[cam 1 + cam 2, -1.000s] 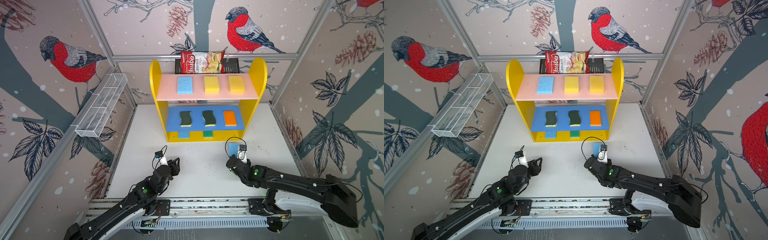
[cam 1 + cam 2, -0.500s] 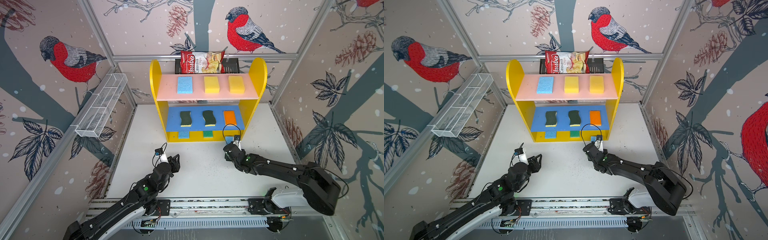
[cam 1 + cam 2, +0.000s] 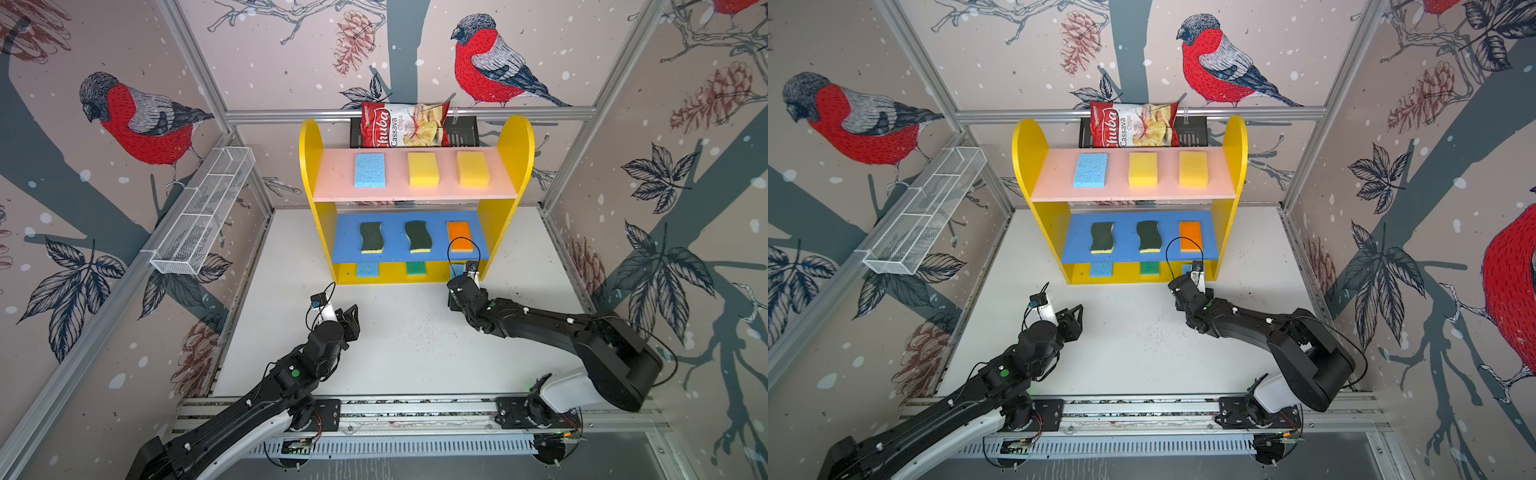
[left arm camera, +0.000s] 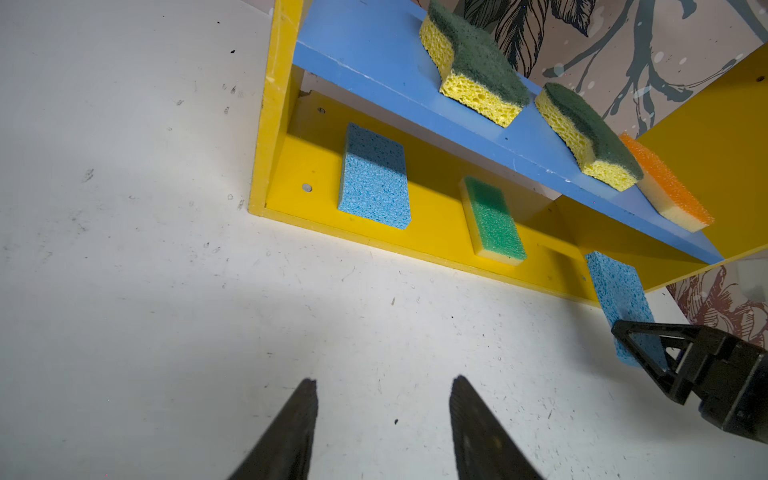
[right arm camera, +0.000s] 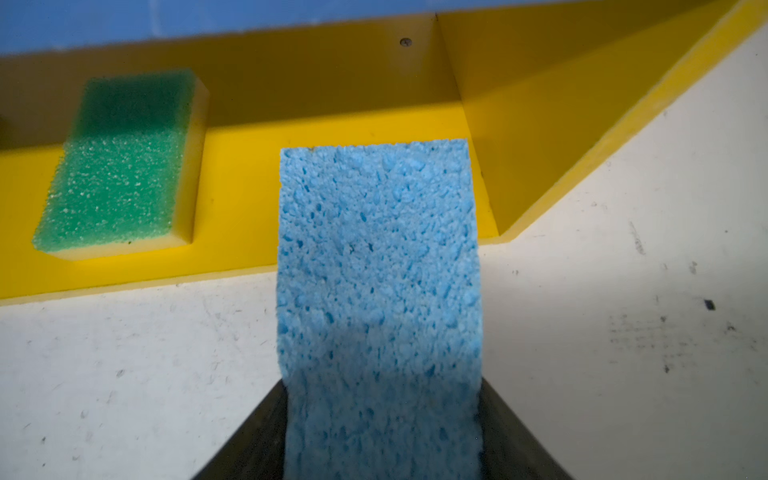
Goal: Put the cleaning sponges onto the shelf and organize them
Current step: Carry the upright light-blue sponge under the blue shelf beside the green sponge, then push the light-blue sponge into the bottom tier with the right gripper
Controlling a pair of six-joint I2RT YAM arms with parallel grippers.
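Bird-print walls (image 3: 141,124), alu frame (image 3: 270,116), scuffed white table (image 3: 415,353), even light

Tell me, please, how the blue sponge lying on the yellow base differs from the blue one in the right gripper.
The lying sponge is free; the held sponge is clamped in the right gripper. The lying sponge rests wholly on the base, at its left end; the held sponge only pokes over the base's right end, mostly above the table. Both are light blue, porous rectangles of seemingly equal size.
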